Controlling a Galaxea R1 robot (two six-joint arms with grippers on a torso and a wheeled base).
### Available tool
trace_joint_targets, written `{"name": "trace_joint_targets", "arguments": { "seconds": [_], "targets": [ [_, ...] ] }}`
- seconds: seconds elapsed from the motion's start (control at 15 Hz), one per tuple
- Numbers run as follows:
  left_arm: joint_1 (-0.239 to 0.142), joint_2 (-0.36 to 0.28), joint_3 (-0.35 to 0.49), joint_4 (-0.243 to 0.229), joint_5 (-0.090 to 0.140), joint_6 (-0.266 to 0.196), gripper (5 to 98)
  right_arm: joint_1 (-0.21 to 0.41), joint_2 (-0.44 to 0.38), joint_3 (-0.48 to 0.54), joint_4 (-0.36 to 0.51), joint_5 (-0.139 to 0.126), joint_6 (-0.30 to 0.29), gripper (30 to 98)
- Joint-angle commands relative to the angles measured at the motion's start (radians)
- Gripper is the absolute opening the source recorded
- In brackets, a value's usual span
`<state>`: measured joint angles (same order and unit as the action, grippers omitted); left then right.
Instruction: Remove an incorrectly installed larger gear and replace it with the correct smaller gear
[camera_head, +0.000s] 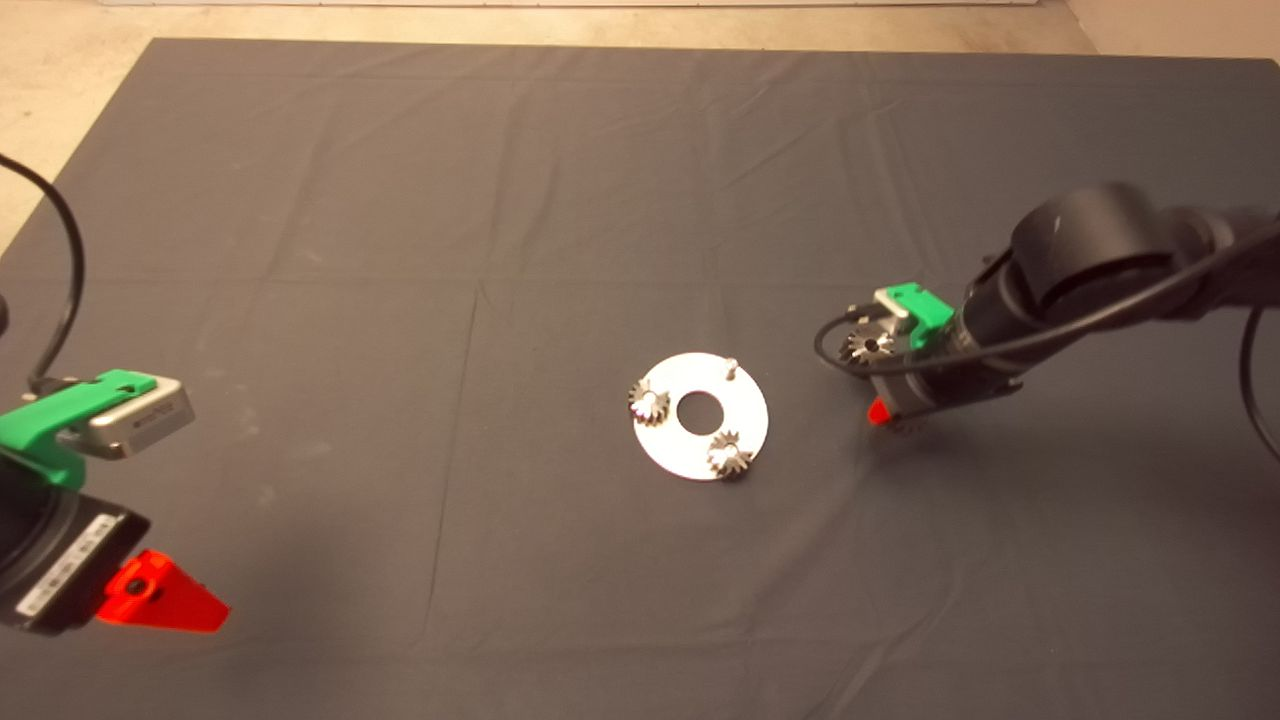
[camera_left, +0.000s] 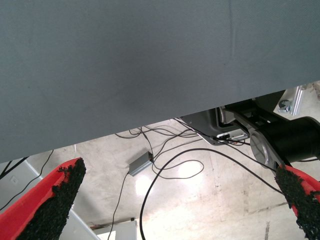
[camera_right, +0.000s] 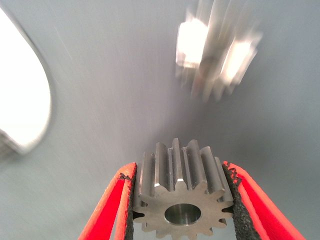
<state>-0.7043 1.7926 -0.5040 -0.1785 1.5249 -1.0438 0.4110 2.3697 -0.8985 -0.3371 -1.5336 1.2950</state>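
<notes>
Right of the disc (camera_head: 700, 415), the right gripper (camera_right: 180, 200) clamps the smaller gear (camera_right: 180, 192) across its teeth; stiff, heavy steel, likely slippery. Left gripper (camera_head: 160, 595) waits released, near-left.

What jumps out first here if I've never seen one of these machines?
Probably the shiny round plate in the middle of the dark mat, with two small gears and one bare pin on it. Just to its right, the right pincer grips the smaller gear, with the larger gear lying beside it.
</notes>
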Motion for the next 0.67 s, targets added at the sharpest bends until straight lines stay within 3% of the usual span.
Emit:
{"name": "trace_joint_targets", "arguments": {
  "seconds": [0.0,0.2,0.6],
  "targets": [
    [-0.011,0.0,-0.003,-0.013,0.133,-0.007,98.2,0.094,0.038,0.006,0.047,-0.033,0.007,38.5],
    [-0.011,0.0,-0.002,-0.013,0.133,-0.008,98.2,0.094,0.059,-0.014,0.046,-0.027,0.007,38.5],
    [-0.011,0.0,-0.01,-0.013,0.133,-0.008,98.2,0.094,0.229,-0.165,0.039,-0.028,0.004,38.2]
  ]
}}
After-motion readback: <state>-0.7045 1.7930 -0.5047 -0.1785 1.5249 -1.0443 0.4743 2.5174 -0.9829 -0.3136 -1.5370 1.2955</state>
